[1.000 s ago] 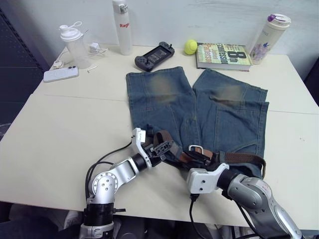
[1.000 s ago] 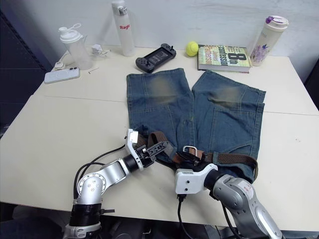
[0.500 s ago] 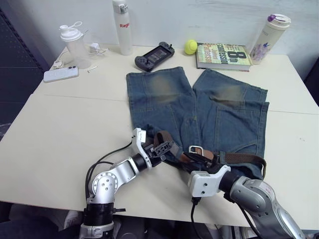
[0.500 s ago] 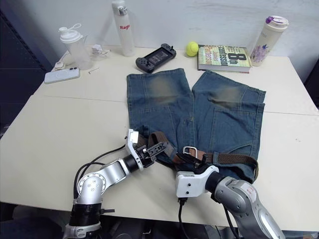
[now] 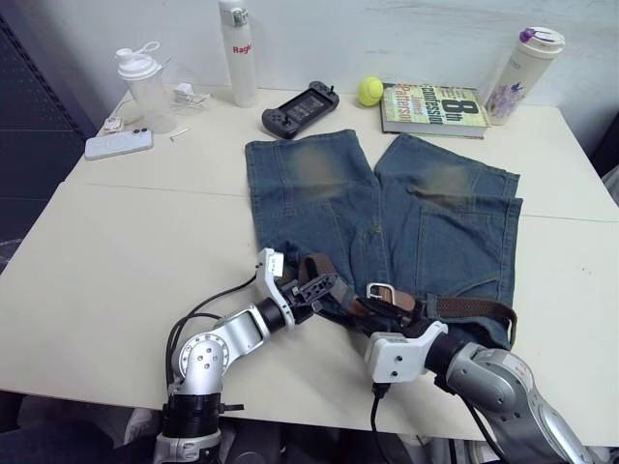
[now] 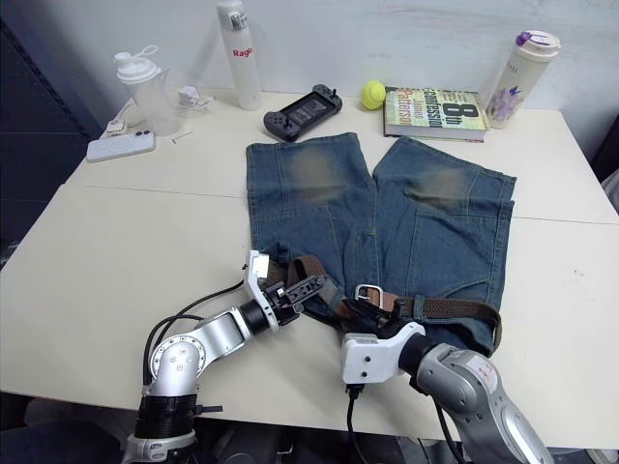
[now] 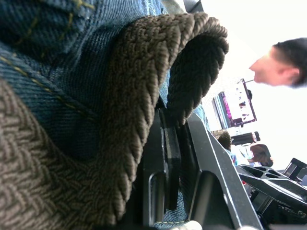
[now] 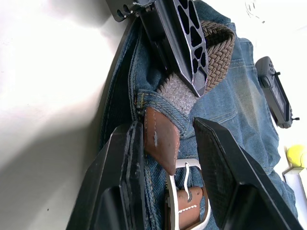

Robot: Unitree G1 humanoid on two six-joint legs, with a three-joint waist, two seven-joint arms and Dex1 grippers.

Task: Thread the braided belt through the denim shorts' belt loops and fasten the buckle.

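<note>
Both grippers are working at the shorts' point(image 5: 387, 217) waistband, low centre of frame: our left gripper point(image 5: 324, 287) is clamping the belt's point(image 5: 464, 307) looped end, while our right gripper point(image 8: 165, 143), spread, is straddling its leather tip beside the buckle point(image 5: 381, 290); the belt is running rightward.

person point(image 7: 278, 67) blurred, braided belt point(image 7: 144, 96) cropped
</note>
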